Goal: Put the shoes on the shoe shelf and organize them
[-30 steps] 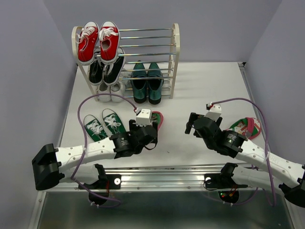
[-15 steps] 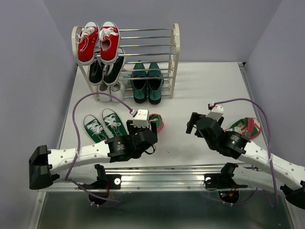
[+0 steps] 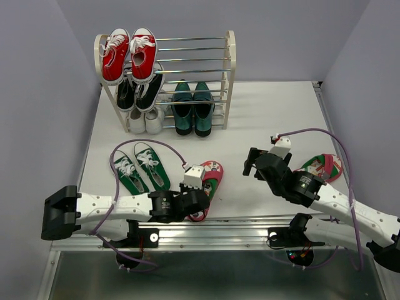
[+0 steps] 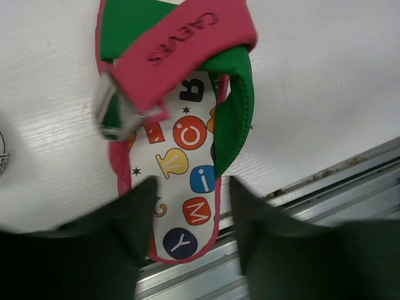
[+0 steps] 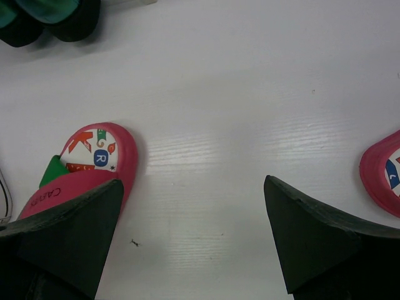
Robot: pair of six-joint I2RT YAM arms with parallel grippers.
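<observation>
A red-strapped flip-flop [image 3: 211,175] with a printed footbed [image 4: 187,134] lies at the table's near edge, its heel over the metal rail. My left gripper [image 3: 199,211] is nearly shut above that heel [image 4: 187,206], holding nothing. The other flip-flop [image 3: 322,167] lies at the right, partly behind my right arm. My right gripper [image 3: 250,164] hangs open over bare table [image 5: 194,182], between the two flip-flops [image 5: 94,156] [image 5: 381,178]. The green canvas sneakers [image 3: 139,165] lie side by side at the left. The dark green loafers [image 3: 192,109] sit low on the shoe shelf [image 3: 230,62].
Red sneakers [image 3: 130,53] fill the shelf's top left, black sneakers [image 3: 139,90] sit below them, and a white pair [image 3: 145,119] is at the bottom left. The shelf's right half above the loafers holds nothing. Grey walls close in both sides.
My left gripper has drawn back toward the near edge and closed most of the way above the flip-flop's heel. The flip-flop slid that way with it. The right arm has hardly moved.
</observation>
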